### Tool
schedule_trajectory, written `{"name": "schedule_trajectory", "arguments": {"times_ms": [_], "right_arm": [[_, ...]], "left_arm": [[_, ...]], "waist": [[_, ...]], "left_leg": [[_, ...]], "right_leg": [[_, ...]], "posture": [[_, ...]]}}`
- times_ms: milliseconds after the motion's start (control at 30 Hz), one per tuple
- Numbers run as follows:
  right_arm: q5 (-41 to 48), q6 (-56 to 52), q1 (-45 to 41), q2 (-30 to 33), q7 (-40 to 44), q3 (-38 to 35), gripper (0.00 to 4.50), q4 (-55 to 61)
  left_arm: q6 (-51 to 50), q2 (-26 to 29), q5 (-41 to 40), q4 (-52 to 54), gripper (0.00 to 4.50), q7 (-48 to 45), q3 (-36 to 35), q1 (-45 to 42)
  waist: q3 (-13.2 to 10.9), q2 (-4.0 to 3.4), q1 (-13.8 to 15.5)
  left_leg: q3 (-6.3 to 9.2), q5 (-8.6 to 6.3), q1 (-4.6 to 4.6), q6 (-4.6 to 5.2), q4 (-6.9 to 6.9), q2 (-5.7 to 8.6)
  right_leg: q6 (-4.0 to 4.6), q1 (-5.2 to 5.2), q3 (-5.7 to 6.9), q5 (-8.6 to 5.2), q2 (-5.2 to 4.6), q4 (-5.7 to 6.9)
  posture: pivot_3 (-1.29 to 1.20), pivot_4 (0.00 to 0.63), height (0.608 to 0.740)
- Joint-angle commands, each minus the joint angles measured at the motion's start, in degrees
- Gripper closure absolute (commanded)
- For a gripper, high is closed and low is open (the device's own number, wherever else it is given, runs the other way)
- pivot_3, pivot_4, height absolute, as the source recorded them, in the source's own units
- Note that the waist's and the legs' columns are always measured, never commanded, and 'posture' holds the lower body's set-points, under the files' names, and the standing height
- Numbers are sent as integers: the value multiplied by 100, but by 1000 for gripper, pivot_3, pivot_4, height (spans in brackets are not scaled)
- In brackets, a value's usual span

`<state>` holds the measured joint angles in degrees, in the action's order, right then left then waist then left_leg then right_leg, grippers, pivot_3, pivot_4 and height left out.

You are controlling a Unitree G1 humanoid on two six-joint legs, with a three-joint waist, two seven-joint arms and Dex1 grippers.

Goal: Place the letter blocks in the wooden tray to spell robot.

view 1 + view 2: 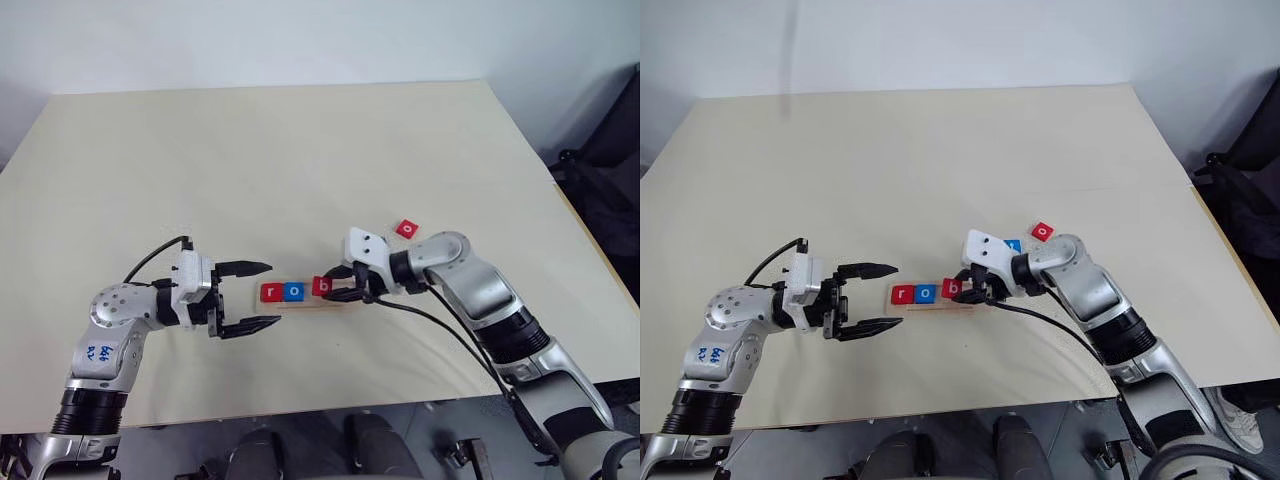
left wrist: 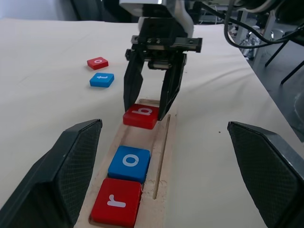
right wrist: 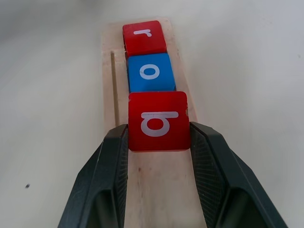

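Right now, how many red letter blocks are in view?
3: red r at the wooden tray's end, red b over the tray, third slot; red o loose on the table.

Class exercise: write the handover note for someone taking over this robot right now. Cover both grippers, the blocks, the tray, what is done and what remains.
Right gripper: shut on the red b block, over the wooden tray's third slot.
Left gripper: open, empty, beside the tray's r end.
Done: red r block and blue o block seated.
Left: release b, then add the red o block and blue t block, both loose on the table.
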<state>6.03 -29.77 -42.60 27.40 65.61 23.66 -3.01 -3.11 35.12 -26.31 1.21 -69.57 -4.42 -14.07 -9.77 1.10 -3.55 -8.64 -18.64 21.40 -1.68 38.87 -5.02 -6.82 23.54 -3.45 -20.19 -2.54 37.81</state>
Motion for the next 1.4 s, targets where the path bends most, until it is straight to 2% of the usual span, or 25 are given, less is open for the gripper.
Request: {"name": "schedule_trajectory", "arguments": {"times_ms": [33,433,733,967,1067,1400], "right_arm": [[-115,271,-219,-62,36,60,3017,-104],[-353,377,-369,-237,178,295,3017,-385],[-330,253,-473,-151,231,126,9,-277],[6,-140,-255,92,247,-256,9,351],[93,-296,-56,167,162,-324,620,647],[156,-708,606,180,-90,-46,4029,1311]], "left_arm": [[177,54,44,3,0,-17,-51,77],[203,90,107,93,0,53,-52,173],[161,111,76,116,0,113,-43,197],[90,117,54,75,0,105,-16,130],[79,123,55,47,0,84,-11,114],[93,124,73,-102,0,53,80,-16]], "waist": [[0,0,-2],[0,0,-7],[0,0,-6],[0,0,-2],[0,0,5],[0,0,4]], "left_leg": [[0,0,0,0,0,0],[-1,0,1,0,0,0],[0,0,1,0,-1,0],[2,-1,3,-1,-1,-1],[3,-1,3,-1,-1,-1],[3,-2,5,-2,-3,-1]], "right_leg": [[0,0,0,0,0,0],[0,1,0,0,-1,0],[0,1,1,0,-1,0],[0,2,1,0,-2,-1],[0,2,1,0,-2,-2],[1,4,0,0,1,-3]], "posture": [[0,150,740],[0,150,740],[0,150,740],[0,150,740],[0,150,740],[0,150,740]]}}
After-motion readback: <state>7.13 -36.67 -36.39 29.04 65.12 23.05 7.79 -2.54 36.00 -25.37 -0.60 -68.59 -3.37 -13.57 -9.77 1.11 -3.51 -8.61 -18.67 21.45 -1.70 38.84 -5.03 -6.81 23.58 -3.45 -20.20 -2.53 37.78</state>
